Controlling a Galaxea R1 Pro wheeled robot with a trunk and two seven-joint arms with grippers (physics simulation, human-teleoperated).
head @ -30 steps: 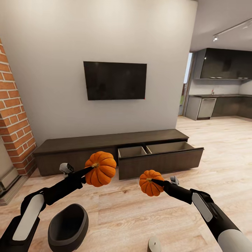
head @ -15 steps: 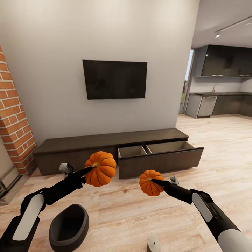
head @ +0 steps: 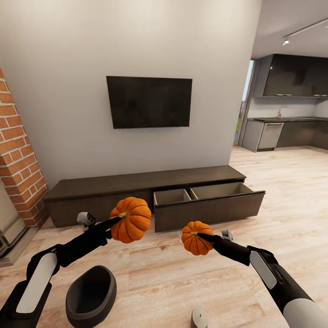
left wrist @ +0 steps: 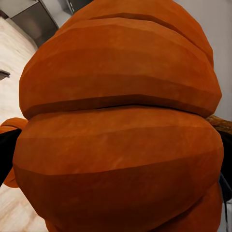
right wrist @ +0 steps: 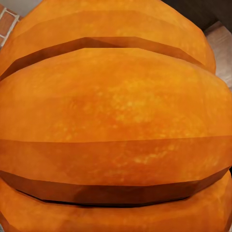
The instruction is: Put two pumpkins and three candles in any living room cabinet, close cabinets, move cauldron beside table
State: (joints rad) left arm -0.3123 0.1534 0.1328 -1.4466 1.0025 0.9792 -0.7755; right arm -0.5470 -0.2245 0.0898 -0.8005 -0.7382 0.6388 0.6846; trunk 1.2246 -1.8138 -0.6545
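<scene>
In the head view my left gripper (head: 119, 217) is spread wide around the body of the larger pumpkin (head: 132, 220), held in the air in front of the cabinet (head: 136, 182). My right gripper (head: 199, 235) is spread wide around the body of the smaller pumpkin (head: 196, 239). Each wrist view looks straight onto orange ribs, the larger pumpkin (left wrist: 116, 121) and the smaller pumpkin (right wrist: 116, 121). The cabinet's right drawer (head: 209, 207) stands pulled out, and its two compartments look empty. The black cauldron (head: 91, 296) sits on the floor below my left arm. One candle (head: 200, 318) stands at the bottom edge.
A brick fireplace (head: 18, 159) rises at the left. A dark TV (head: 149, 101) hangs on the wall above the cabinet. An opening at the right leads to a kitchen (head: 291, 118). Wood-plank floor (head: 282, 191) stretches between me and the cabinet.
The whole picture has shifted slightly, so the camera has moved a little. Both arms and their pumpkins hold the same pose.
</scene>
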